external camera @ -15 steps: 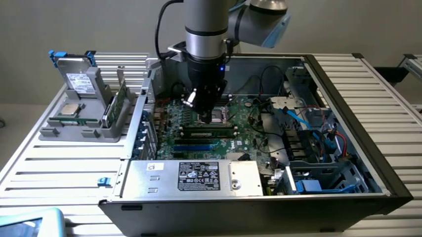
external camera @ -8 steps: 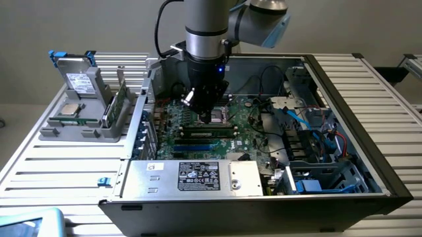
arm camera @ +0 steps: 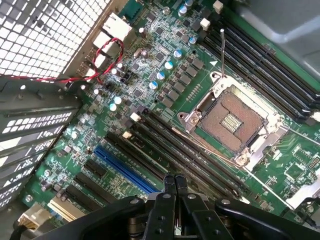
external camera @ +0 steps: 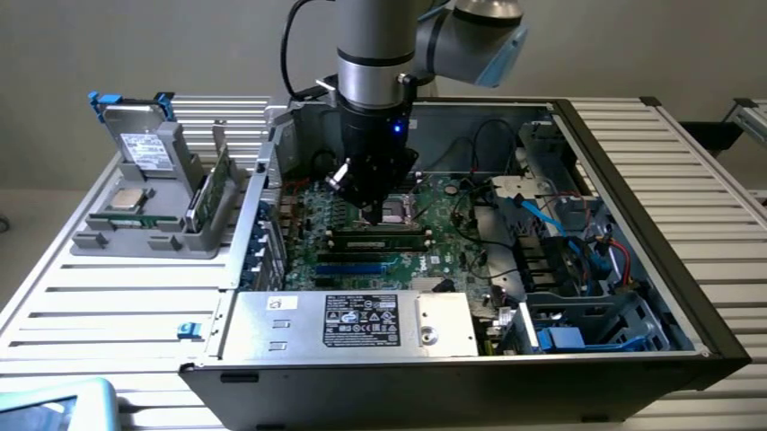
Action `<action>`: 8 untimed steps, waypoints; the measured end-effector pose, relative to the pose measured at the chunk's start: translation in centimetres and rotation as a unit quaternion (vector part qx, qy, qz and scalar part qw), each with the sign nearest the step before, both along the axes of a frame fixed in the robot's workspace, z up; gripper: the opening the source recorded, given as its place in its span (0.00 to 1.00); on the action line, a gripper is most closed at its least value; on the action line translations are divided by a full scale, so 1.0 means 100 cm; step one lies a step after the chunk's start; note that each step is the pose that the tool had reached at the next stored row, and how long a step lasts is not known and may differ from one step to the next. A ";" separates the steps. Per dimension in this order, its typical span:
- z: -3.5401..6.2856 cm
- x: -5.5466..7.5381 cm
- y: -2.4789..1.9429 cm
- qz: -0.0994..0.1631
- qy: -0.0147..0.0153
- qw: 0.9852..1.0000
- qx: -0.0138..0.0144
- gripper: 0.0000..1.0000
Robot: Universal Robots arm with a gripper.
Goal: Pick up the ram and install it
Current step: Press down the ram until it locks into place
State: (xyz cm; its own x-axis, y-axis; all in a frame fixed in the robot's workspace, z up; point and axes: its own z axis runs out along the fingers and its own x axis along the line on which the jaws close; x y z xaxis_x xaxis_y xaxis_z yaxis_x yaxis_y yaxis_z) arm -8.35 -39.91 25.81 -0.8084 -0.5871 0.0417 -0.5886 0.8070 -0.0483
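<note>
Though light and stiff, the ram (external camera: pixel 381 240) looks fragile and is best held by its long edges, clear of the chips. There are two sticks, one in the grey holder and one apparently standing in a motherboard slot inside the one computer case (external camera: pixel 671 269) mid-desk (external camera: pixel 120 314). It sits just beneath the one gripper (external camera: pixel 386 214), whose fingers (arm camera: pixel 169 186) are pressed together, empty.

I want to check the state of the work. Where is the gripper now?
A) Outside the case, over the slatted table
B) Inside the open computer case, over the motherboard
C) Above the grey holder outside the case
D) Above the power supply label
B: the gripper hangs inside the open computer case, fingers shut, just over the motherboard near the black slots.
</note>
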 end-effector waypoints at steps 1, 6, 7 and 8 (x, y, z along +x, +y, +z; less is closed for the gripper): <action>-0.0001 0.000 0.0000 -0.008 0.000 1.000 0.000 0.11; -0.0003 0.000 0.0001 -0.048 0.000 0.999 0.000 0.11; -0.0003 0.000 0.0001 -0.056 0.000 0.998 0.000 0.11; -0.0003 0.000 0.0001 -0.064 0.000 0.998 0.000 0.11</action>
